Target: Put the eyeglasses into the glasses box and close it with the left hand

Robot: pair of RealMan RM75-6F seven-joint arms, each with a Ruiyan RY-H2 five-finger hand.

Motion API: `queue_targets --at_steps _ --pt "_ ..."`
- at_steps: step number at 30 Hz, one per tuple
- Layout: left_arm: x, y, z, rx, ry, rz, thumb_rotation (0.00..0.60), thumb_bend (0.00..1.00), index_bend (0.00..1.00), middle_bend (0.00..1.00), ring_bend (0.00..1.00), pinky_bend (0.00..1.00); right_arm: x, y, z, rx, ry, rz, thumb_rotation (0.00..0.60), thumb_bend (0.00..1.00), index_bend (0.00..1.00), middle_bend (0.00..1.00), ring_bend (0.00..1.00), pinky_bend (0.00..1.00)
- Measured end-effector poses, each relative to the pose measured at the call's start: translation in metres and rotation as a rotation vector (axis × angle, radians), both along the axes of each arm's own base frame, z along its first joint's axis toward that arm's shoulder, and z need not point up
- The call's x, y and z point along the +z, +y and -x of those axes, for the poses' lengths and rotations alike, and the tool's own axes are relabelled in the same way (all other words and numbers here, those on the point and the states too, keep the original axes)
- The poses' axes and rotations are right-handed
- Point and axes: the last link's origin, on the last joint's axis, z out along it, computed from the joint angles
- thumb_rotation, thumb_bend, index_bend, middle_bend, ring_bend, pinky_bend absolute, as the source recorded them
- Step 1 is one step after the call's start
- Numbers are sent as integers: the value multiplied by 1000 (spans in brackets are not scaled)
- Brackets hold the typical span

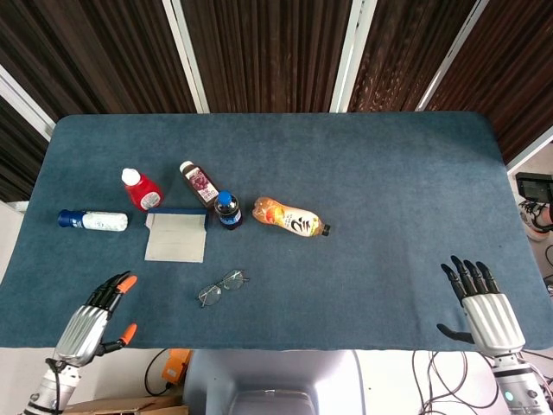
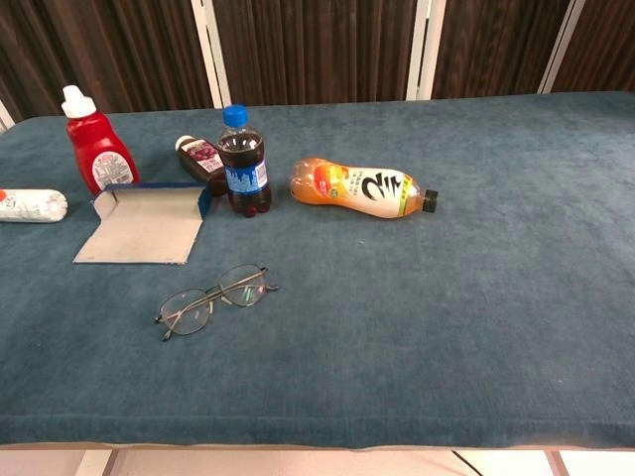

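Thin-framed eyeglasses lie folded open on the blue table near its front edge. Just behind them to the left the glasses box lies open, its grey flap spread flat and its blue wall at the back. My left hand hovers at the front left corner, fingers apart and empty, well left of the glasses. My right hand is open at the front right edge, far from everything. Only a left fingertip shows at the chest view's left edge.
Behind the box stand a red bottle and a dark cola bottle. A purple juice bottle, an orange bottle and a white tube lie flat.
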Motion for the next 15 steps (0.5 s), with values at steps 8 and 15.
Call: queue_targets --at_steps 8,15 --pt "-29 22 -38 -19 21 82 600 346 110 0 0 133 2 0 1 -6 -12 -3 600 35 0 0 0 0" --pt "-64 48 -61 42 151 109 600 330 178 0 0 104 7 -1 2 -14 -28 1 600 35 0 0 0 0"
